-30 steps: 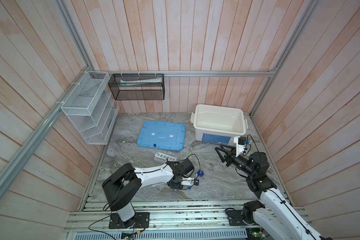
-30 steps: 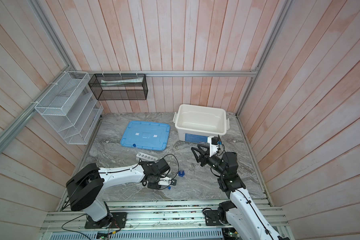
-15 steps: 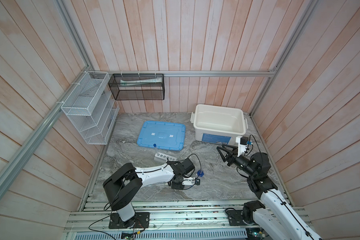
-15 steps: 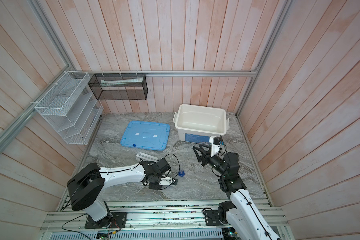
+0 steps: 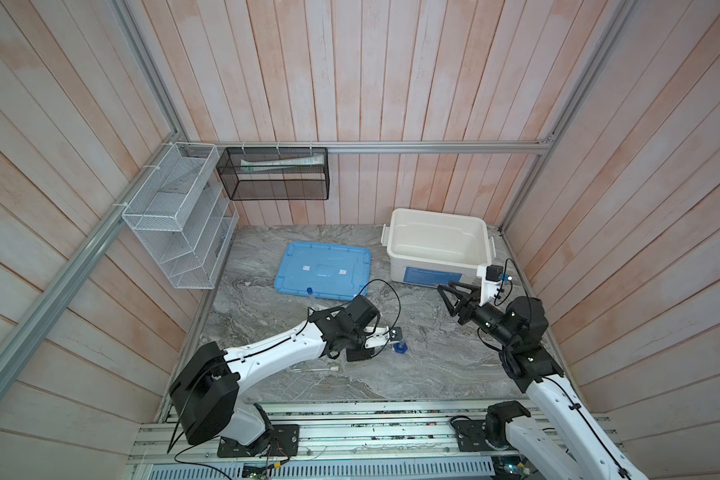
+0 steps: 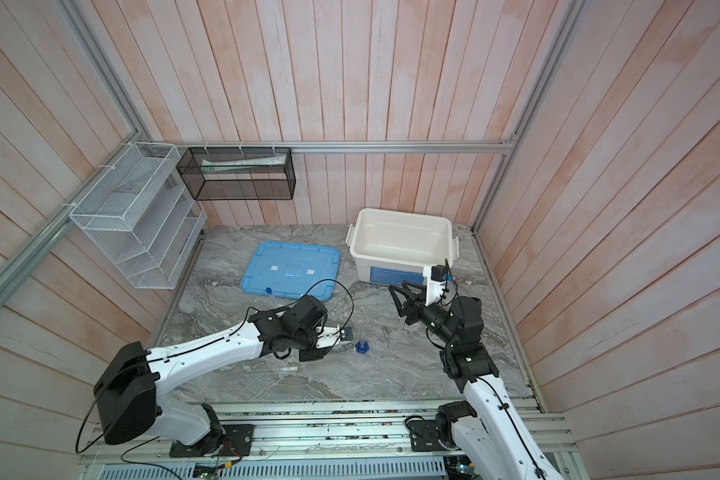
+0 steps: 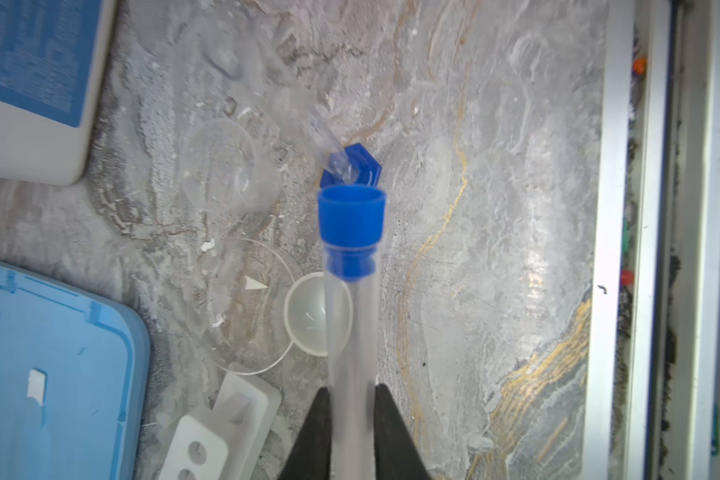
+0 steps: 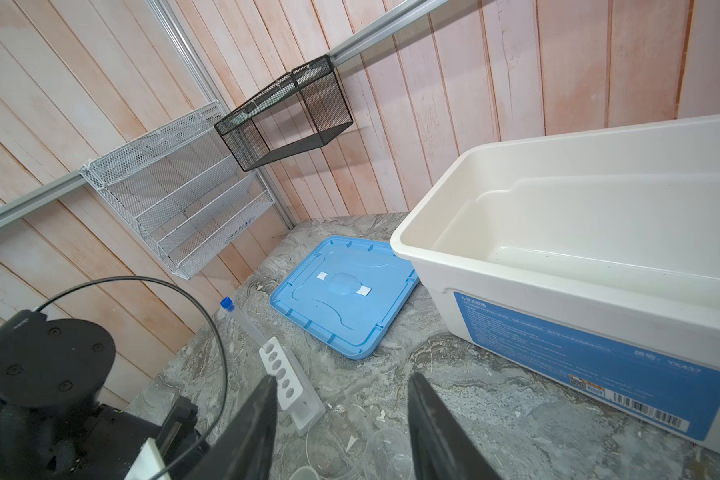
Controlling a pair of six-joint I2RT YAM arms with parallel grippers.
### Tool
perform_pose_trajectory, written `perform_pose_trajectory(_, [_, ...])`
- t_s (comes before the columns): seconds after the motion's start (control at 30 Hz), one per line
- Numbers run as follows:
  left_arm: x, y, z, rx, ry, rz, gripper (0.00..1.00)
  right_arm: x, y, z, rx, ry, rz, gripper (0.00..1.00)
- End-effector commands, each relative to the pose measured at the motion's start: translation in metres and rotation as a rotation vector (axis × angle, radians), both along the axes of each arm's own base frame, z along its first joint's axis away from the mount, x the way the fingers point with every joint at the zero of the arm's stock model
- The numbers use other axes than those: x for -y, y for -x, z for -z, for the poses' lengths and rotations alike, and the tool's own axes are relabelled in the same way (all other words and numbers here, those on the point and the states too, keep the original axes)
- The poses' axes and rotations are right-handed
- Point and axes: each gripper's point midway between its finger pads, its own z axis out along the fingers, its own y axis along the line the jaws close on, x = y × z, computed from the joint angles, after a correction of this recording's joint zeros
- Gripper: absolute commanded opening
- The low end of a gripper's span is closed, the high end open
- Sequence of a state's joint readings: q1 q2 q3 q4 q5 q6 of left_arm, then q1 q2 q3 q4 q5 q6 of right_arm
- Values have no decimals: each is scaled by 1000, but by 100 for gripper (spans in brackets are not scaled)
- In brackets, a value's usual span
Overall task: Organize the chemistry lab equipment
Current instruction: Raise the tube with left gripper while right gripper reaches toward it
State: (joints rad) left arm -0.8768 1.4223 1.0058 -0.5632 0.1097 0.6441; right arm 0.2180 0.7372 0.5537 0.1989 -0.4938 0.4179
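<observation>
The left gripper (image 7: 352,415) clamps the thin clear blue-capped test tube (image 7: 352,328) by its body, near the white six-hole plastic rack (image 7: 208,440), probably for slotting in. The right gripper (image 8: 341,376) waits open and empty, apart from the rack.

Open white bin (image 5: 433,230) stands beside blue lid (image 5: 323,270); white mesh basket (image 5: 175,232) and black mesh basket (image 5: 273,183) hang above

Robot test cell dressed as a small chemistry bench

Plank walls (image 5: 391,83) framed by aluminium rails (image 5: 391,147) box in a marble-patterned counter (image 5: 433,365). A left arm (image 5: 275,353) and a right arm (image 5: 558,399) are bolted to a slotted metal base (image 5: 371,432) at its front edge. Wire mesh baskets (image 5: 175,216) hang on the walls, and a blue-capped test tube (image 7: 352,291) and white six-hole rack (image 8: 285,384) are the lab gear.
</observation>
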Motion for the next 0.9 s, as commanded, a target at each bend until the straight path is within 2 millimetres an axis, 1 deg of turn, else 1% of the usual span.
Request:
perform_pose_trajectory(0.0, [-5,-6,-38,29,170,-61,20,-6,2,-12,-19,-14,-40,52])
perform_pose_trajectory(0.07, [-12,-10,-61,49,278,-100,20,-15,5,-16,-19,-23,-90,53])
perform_pose_trajectory(0.13, [-21,-15,-85,65,395,-143,20,-31,8,-20,-21,-8,-149,53])
perform_pose_trajectory(0.2, [-30,-17,-111,55,544,-173,20,-54,8,-21,-21,43,-195,54])
perform_pose_trajectory(0.23, [-35,-18,-120,45,604,-183,20,-67,10,-21,-19,74,-223,54])
perform_pose_trajectory(0.3, [-44,-18,-136,-2,727,-197,21,-95,14,-22,-16,137,-290,54])
perform_pose_trajectory(0.37, [-55,-19,-146,-53,813,-209,21,-116,18,-26,-4,155,-350,55])
perform_pose_trajectory(0.47, [-69,-20,-155,-117,903,-219,21,-137,24,-36,34,136,-422,56])
perform_pose_trajectory(0.53, [-73,-18,-156,-166,946,-206,21,-151,29,-40,56,126,-470,56])
perform_pose_trajectory(0.7, [-72,-12,-156,-222,994,-174,21,-195,39,-44,90,146,-580,56])
perform_pose_trajectory(0.77, [-71,-11,-155,-239,1001,-167,21,-210,40,-42,87,154,-618,54])
perform_pose_trajectory(0.87, [-72,-10,-153,-238,1002,-165,21,-225,38,-34,68,188,-641,53])
